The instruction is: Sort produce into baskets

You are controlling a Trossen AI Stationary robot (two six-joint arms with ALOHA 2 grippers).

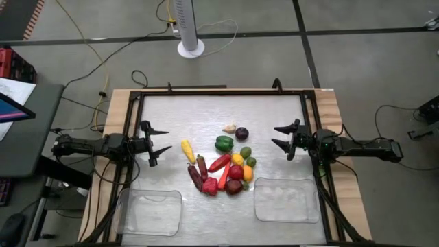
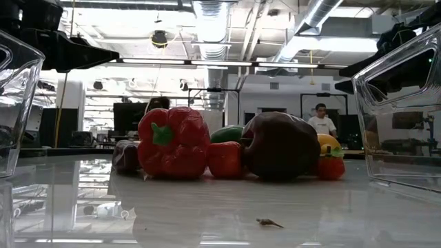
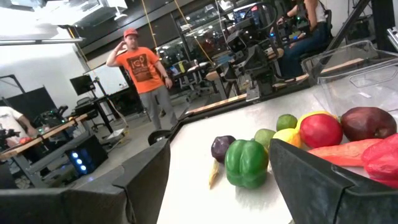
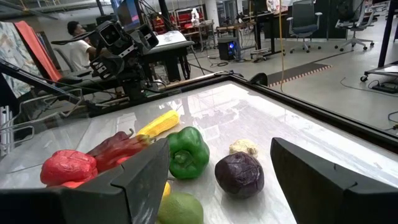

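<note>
The produce lies in a heap at the table's middle: a green pepper (image 1: 223, 143), a dark purple piece (image 1: 241, 133), a yellow piece (image 1: 188, 151), a red chili (image 1: 219, 162), a lime (image 1: 245, 152), red pieces (image 1: 235, 172) and an orange carrot (image 1: 224, 177). Two clear baskets sit at the near edge, one left (image 1: 149, 211), one right (image 1: 287, 200), both holding nothing. My left gripper (image 1: 159, 143) stands open at the table's left side, above the top. My right gripper (image 1: 282, 138) stands open at the right side. Both point level toward the heap, well apart from it.
A dark frame (image 1: 219, 92) borders the metal table top. A white fan base (image 1: 191, 48) and cables lie on the floor beyond the far edge. A person in an orange shirt (image 3: 142, 68) stands in the room beyond the table. Bare table top lies between each gripper and the heap.
</note>
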